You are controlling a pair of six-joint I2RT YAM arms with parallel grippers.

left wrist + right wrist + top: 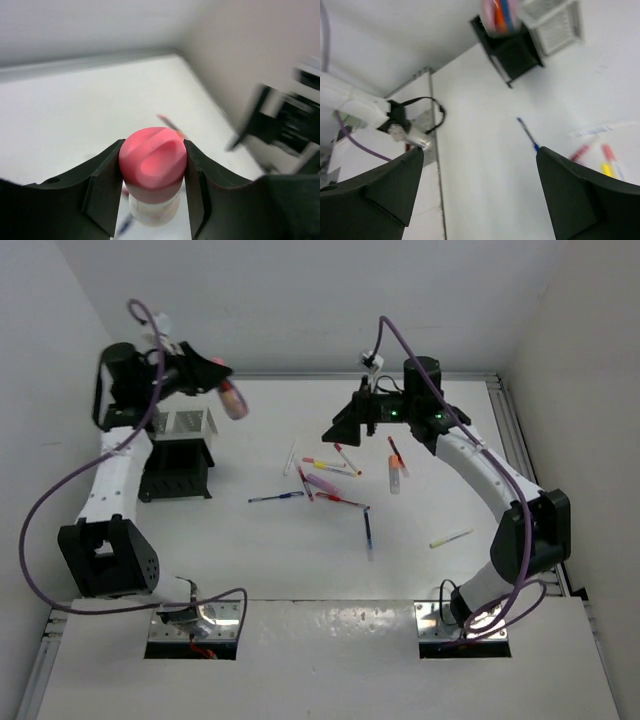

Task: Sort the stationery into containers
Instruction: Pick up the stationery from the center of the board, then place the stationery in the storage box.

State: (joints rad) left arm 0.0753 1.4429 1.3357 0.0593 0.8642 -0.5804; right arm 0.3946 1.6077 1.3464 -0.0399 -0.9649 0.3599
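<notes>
My left gripper [218, 380] is shut on a pink-capped, pale-bodied stick [233, 399] and holds it in the air just right of the white perforated bin [186, 422]. In the left wrist view both fingers [102, 187] press the pink cap [152, 159]. The black organizer [176, 472] adjoins the bin's near side. My right gripper [345, 427] is open and empty above the table's middle back, near a cluster of pens [325, 480]. In the right wrist view the gripper [480, 155] is wide open, with a blue pen [527, 133], the organizer [512, 52] and the bin [555, 22] beyond.
Loose on the table are a blue pen [277, 497], another blue pen [368, 530], a yellow-white pen [451, 537], a red pen [398, 453] and an orange piece [394, 476]. Walls close the back and sides. Purple cables loop off both arms.
</notes>
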